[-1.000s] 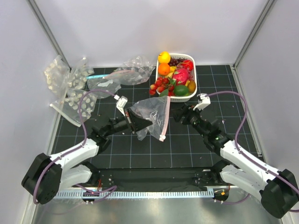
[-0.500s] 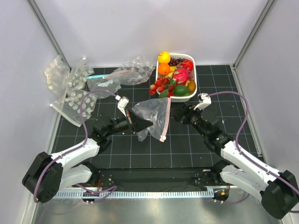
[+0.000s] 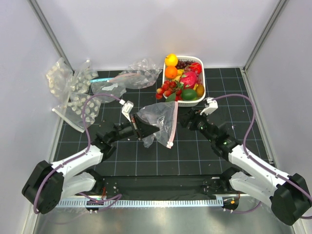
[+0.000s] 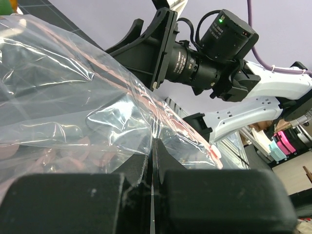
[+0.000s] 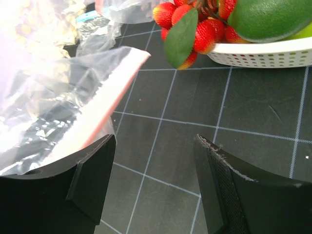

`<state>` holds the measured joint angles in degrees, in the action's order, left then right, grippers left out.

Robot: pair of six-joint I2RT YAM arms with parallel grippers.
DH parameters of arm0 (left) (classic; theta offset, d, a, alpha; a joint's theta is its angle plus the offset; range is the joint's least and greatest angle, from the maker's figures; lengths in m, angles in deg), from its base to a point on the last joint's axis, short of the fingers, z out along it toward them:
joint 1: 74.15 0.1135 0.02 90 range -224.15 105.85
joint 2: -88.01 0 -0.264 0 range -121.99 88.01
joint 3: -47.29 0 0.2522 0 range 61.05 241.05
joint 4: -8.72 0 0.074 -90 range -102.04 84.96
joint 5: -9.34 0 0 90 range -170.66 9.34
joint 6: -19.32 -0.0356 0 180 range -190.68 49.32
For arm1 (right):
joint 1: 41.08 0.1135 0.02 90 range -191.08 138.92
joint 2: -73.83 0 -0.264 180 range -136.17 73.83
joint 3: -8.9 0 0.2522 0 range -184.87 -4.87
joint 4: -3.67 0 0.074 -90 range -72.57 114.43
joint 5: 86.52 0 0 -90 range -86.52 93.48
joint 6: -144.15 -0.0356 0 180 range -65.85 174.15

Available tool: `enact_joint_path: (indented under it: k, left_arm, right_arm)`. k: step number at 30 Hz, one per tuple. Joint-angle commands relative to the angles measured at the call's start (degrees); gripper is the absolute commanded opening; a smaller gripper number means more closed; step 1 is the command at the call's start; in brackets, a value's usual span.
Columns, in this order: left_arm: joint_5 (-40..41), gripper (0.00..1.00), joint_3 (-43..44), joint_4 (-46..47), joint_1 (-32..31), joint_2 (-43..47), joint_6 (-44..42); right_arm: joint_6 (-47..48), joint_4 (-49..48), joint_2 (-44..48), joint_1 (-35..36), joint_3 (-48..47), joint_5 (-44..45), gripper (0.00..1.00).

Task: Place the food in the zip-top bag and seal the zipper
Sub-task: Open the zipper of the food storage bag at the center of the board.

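Observation:
My left gripper (image 3: 141, 130) is shut on the zip-top bag (image 3: 157, 118) and holds it raised over the mat; its jaws pinch the clear film in the left wrist view (image 4: 153, 146). The pinkish zipper (image 3: 171, 126) hangs along the bag's right edge and also shows in the left wrist view (image 4: 190, 131). My right gripper (image 3: 184, 119) is open and empty just right of the zipper (image 5: 112, 92), its jaws wide apart (image 5: 156, 146). The red strawberries (image 3: 168, 89), the pink dragon fruit (image 3: 189, 78) and a green leaf (image 5: 180, 41) lie in the white basket (image 3: 202, 73).
The basket also holds orange and yellow round fruits (image 3: 171, 66), a green fruit (image 3: 188, 94) and dark grapes. Several other clear bags (image 3: 73, 90) lie at the back left, and one more (image 3: 136, 75) lies behind the held bag. White walls enclose the mat.
My right gripper has stayed in place, close to the bag's zipper edge. The left gripper and the bag have barely moved.

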<state>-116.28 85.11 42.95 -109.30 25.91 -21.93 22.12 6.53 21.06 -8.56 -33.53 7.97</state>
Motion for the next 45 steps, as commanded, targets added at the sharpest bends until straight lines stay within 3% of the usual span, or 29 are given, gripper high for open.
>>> enact_joint_path:
  k: [1, 22, 32, 38, 44, 45]
  left_arm:
    - [-0.07, 0.00, 0.73, 1.94, -0.61, -0.12, -1.20]
    - [-0.16, 0.00, 1.70, 2.02, -1.84, -2.49, -1.38]
    - [0.02, 0.00, 2.14, 1.93, -2.46, -3.29, -1.73]
    - [1.51, 0.00, 2.31, 1.15, -2.90, -3.99, -2.34]
    - [5.28, 0.00, 3.54, -4.46, -3.25, -4.08, -4.28]
    - [5.90, 0.00, 3.81, -5.44, -3.51, -3.90, -5.24]
  right_arm:
    - [-0.40, -4.57, 2.15, 0.09, -0.96, -1.59, 0.72]
    - [-0.93, -8.96, 5.05, 0.10, 1.24, -3.70, 0.75]
    - [-4.09, -13.80, 3.56, 0.10, 2.12, -10.81, 0.72]
    - [-4.88, -15.99, 2.33, 0.10, 2.21, -13.71, 0.63]
    - [-4.80, -18.20, 1.01, 0.18, 2.04, -17.41, 0.38]
    - [-4.62, -18.20, 1.01, 0.18, 1.95, -17.59, 0.26]
